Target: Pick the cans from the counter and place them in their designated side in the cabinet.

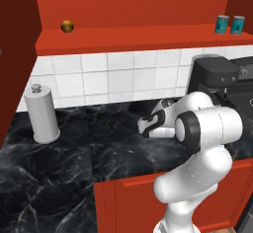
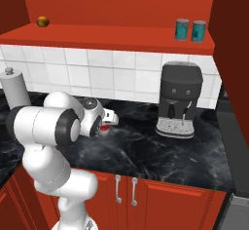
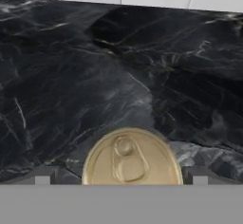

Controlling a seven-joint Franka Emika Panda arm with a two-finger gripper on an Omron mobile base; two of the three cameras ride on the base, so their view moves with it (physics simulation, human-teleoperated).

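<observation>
A red-bodied can (image 2: 104,127) with a cream pull-tab top still stands on the black marble table (image 2: 146,151) toward its back edge, between the released, wide-spread jaws and not yet grasped, while two teal cans (image 2: 190,29) already sit at the right end of the cabinet (image 2: 97,34) shelf.

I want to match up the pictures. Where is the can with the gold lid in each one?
Left base view: hidden behind the arm, mid-picture.
Right base view: the can peeks out red, left of centre, just under the arm's end.
Hand view: gold lid at bottom centre.
Shared landmark: the black counter it stands on.
</observation>
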